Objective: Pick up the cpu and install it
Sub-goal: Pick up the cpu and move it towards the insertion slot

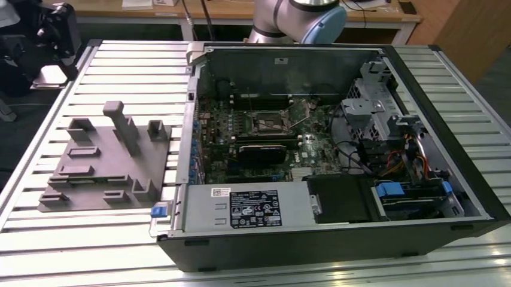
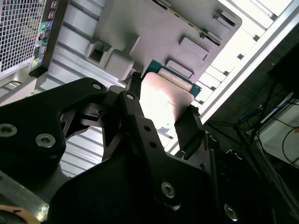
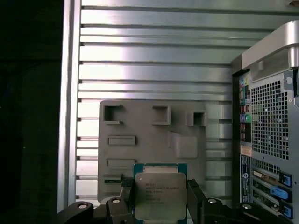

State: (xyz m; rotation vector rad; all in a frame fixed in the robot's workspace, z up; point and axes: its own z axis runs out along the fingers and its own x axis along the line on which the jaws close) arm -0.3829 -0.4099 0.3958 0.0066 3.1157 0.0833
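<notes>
The cpu, a flat square chip with a silvery top and green edge, sits between the black fingers of my gripper, which is shut on it. In the second wrist view the cpu is likewise clamped at two opposite edges by the gripper. It hangs well above the gray plastic fixture on the slatted table. The open computer case lies beside the fixture, with the bare motherboard socket near its middle. The arm shows at the back edge of the exterior view.
The gray fixture lies on the exterior view's left, on the slatted metal table. A white-labelled power supply and drive bays fill the case's front and right. The case's rear panel stands well away from the gripper.
</notes>
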